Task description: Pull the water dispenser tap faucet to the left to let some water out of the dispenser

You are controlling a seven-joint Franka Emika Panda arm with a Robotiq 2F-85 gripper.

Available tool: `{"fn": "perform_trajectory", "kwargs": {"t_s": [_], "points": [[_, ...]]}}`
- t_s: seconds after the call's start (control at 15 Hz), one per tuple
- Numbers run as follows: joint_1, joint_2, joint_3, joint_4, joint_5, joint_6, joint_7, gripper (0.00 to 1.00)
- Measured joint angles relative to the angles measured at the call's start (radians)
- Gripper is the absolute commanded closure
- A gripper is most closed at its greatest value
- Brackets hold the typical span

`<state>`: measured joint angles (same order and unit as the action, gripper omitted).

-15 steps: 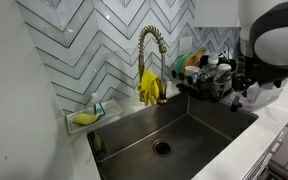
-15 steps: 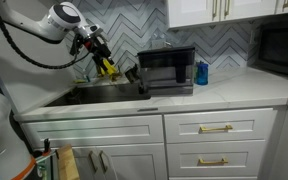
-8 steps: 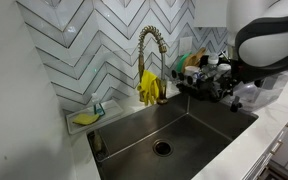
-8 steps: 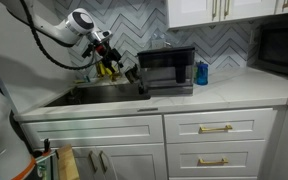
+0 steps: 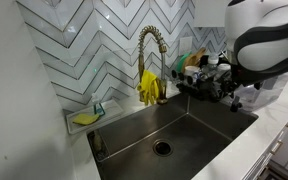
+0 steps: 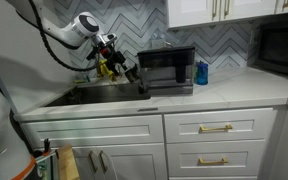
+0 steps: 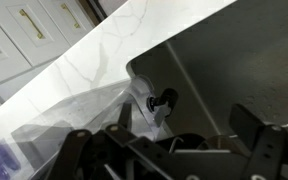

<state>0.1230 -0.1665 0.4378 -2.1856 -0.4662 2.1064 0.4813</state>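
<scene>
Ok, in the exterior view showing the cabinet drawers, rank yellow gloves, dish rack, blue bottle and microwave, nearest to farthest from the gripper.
1. Dish rack, on the counter beside the sink.
2. Yellow gloves, on the faucet, over the sink.
3. Blue bottle, just past the rack.
4. Microwave, at the view's far edge.

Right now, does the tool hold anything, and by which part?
Nothing is held: in the wrist view the tool stands open and empty over the sink.
</scene>
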Motion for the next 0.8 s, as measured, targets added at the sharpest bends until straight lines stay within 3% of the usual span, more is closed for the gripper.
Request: {"fn": "perform_trajectory", "kwargs": {"t_s": [0.13, 0.2, 0.4, 0.8], "points": [[0.006, 0.040, -0.020, 0.010, -0.018, 0.039, -0.005, 0.03], [0.011, 0.058, -0.030, 0.014, -0.022, 0.067, -0.012, 0.13], [0.029, 0.103, -0.055, 0.030, -0.024, 0.126, -0.039, 0.26], [0.050, 0.168, -0.110, 0.056, -0.039, 0.130, -0.054, 0.27]]}}
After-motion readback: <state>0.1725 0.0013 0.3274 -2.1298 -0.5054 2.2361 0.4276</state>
